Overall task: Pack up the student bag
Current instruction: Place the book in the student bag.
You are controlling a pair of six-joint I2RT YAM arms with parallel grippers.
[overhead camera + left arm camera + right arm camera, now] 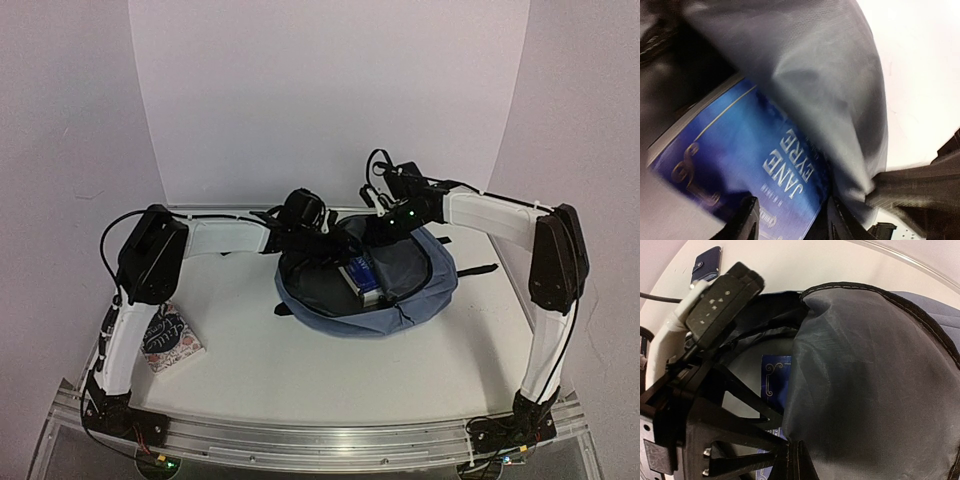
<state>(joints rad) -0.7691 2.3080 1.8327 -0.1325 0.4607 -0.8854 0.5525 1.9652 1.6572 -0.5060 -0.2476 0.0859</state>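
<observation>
- Bag (pixel 420 290) lies open on the surface (pixel 300 370), right of centre and toward the far edge, its mouth facing the left side.
- Done: a blue book (pixel 362 275) sits inside the mouth, on the dark lining.
- Left, by my reading: a second book (pixel 172 340) with a patterned cover lies out near the near-left corner, well apart from the bag. The bag is unzipped.
- Left tool (pixel 792 221): fingers apart, reaching into the mouth with the blue book's cover just beyond them. I see no clamp on it.
- Right tool (pixel 378 235): fingers together, pinching the bag's upper flap and holding it lifted.
- Left wrist view only: the cover title, "Jane Eyre", and the bunched fabric at the pinch.
- Right wrist view only: a small dark-blue pouch (pixel 707 262) on the surface beyond the bag.
- Top view only: the second book and both arms' reach.
</observation>
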